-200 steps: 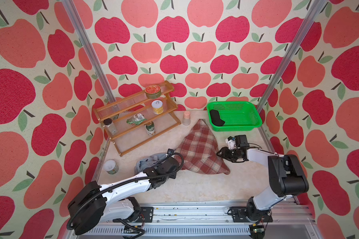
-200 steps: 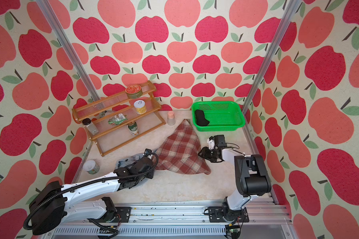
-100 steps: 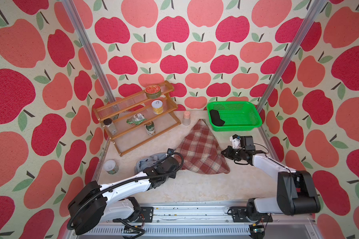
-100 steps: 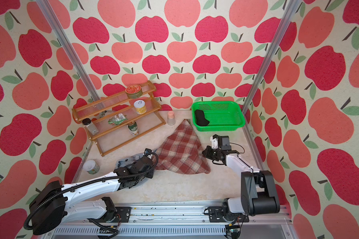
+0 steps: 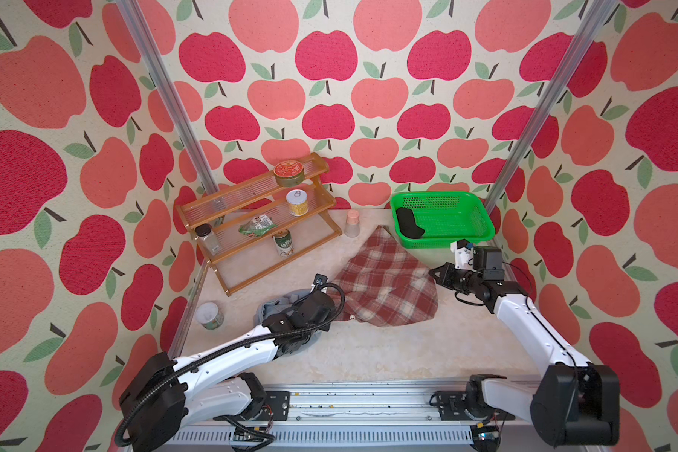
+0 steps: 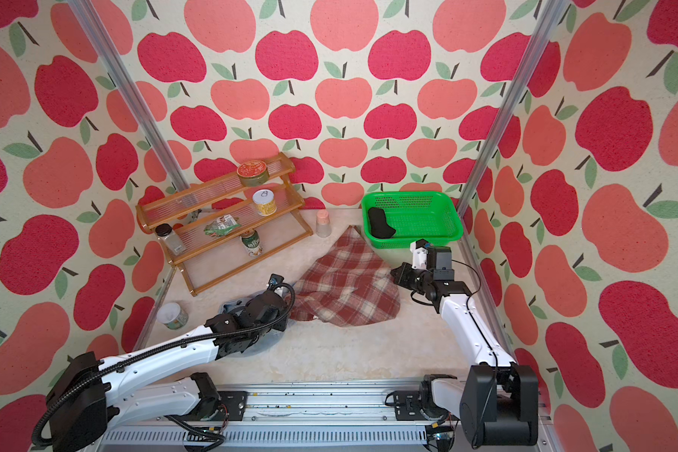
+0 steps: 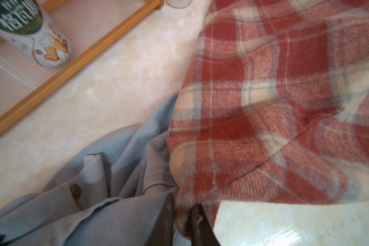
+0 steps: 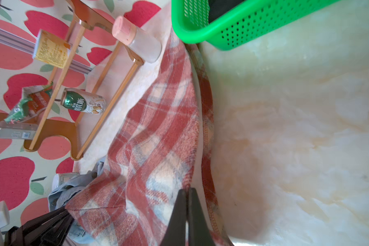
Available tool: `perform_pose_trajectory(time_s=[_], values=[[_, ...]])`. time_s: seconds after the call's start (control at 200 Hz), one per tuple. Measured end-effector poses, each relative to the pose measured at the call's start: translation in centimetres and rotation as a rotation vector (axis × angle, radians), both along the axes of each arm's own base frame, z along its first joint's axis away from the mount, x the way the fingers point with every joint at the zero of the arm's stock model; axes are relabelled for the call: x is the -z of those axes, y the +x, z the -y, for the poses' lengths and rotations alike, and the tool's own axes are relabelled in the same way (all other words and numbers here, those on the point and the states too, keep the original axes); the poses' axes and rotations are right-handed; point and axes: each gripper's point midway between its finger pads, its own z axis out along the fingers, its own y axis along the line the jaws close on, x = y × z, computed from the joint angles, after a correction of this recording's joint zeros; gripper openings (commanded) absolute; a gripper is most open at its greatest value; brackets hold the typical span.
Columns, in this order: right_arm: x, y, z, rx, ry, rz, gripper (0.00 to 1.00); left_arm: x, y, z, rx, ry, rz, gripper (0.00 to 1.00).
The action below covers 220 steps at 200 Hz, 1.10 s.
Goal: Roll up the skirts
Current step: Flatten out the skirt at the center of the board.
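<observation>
The red-brown and cream plaid skirt (image 5: 384, 285) (image 6: 345, 289) lies spread in the middle of the table. My left gripper (image 7: 182, 213) is shut on its near left corner, just above the crumpled light blue denim skirt (image 5: 275, 307) (image 7: 115, 191). My right gripper (image 5: 433, 274) (image 8: 186, 191) is shut on the plaid skirt's (image 8: 158, 138) right edge, with the cloth pinched at the fingertips. The black skirt (image 5: 408, 227) (image 6: 380, 227) lies rolled in the green basket (image 5: 447, 242) at the back right.
A wooden rack (image 5: 251, 219) with cans, a packet and a bottle stands at the back left. A pink-capped bottle (image 5: 352, 223) stands by the plaid skirt's far tip. A can (image 5: 209, 315) sits by the left wall. The basket (image 8: 243, 27) is close behind my right wrist.
My right gripper has closed on the plaid skirt's right edge, and that arm has risen higher over the table. The left arm has risen a little.
</observation>
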Motion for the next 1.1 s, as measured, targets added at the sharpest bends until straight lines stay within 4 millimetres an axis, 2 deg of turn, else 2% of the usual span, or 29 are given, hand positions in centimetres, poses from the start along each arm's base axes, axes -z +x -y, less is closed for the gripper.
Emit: perform_pose_trajectory(time_s=[0.085,0.175,0.285,0.385,0.44,0.48,0.55,0.61,0.7,0.75,0.81,0.935,1.1], values=[[-3.3,1.0,0.2,0.006,0.019,0.066,0.00,-3.2,0.6,0.1,0.017,-0.015,0.081,0.17],[-8.1,2.2,0.2,0.002,0.035,0.160,0.00,-7.3,1.4,1.0,0.055,-0.036,0.160,0.17],[-14.1,3.1,0.2,-0.004,0.053,0.275,0.00,-13.0,1.8,3.1,0.137,-0.082,0.238,0.16],[-18.8,3.6,0.7,0.004,0.063,0.366,0.00,-18.0,1.2,5.6,0.235,-0.125,0.313,0.17],[-20.6,3.7,0.7,0.002,0.072,0.396,0.00,-19.6,0.4,7.2,0.297,-0.135,0.338,0.24],[-21.4,3.8,0.6,-0.001,0.078,0.409,0.00,-19.9,-0.2,8.5,0.339,-0.134,0.344,0.32],[-21.4,4.1,0.5,-0.009,0.089,0.402,0.00,-18.5,-1.7,11.0,0.433,-0.094,0.336,0.45],[-20.6,4.4,0.4,-0.011,0.094,0.377,0.00,-15.5,-3.4,13.5,0.524,-0.037,0.307,0.54],[-18.6,4.7,0.3,-0.011,0.095,0.328,0.00,-9.2,-6.0,16.3,0.644,0.071,0.228,0.57],[-17.7,4.8,0.3,-0.010,0.095,0.307,0.00,-6.0,-6.8,17.1,0.680,0.121,0.178,0.58],[-17.1,4.8,0.3,-0.010,0.094,0.288,0.00,-3.4,-7.1,17.6,0.697,0.161,0.134,0.59],[-16.7,5.0,0.3,-0.009,0.093,0.277,0.00,-1.8,-7.1,18.8,0.707,0.159,0.101,0.69],[-15.3,5.6,0.3,-0.002,0.085,0.251,0.00,-2.4,-6.5,22.8,0.706,0.106,0.078,0.71]])
